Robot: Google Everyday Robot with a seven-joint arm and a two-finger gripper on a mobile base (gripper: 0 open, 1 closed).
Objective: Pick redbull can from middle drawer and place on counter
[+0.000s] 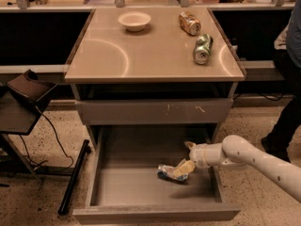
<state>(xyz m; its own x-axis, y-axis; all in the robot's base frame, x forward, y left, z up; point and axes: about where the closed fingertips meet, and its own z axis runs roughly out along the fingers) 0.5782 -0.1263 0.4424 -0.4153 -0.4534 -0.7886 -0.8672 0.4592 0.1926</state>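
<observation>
The redbull can (167, 173) lies on its side on the bare floor of the pulled-out middle drawer (127, 185), right of centre. My gripper (185, 158) reaches in from the right on a white arm. It is open, with its lower finger (182, 168) against the can's right end and the other finger raised above it. The can rests on the drawer floor. The counter (150, 55) is the glossy beige top above the drawers.
On the counter are a white bowl (134, 20), an orange-brown can (189, 23) and a green can (202, 48). The shut drawer front (155, 111) above has pale scratches. A person (291, 79) stands at the right. A dark stand (21, 102) and a black pole (73, 178) are at the left.
</observation>
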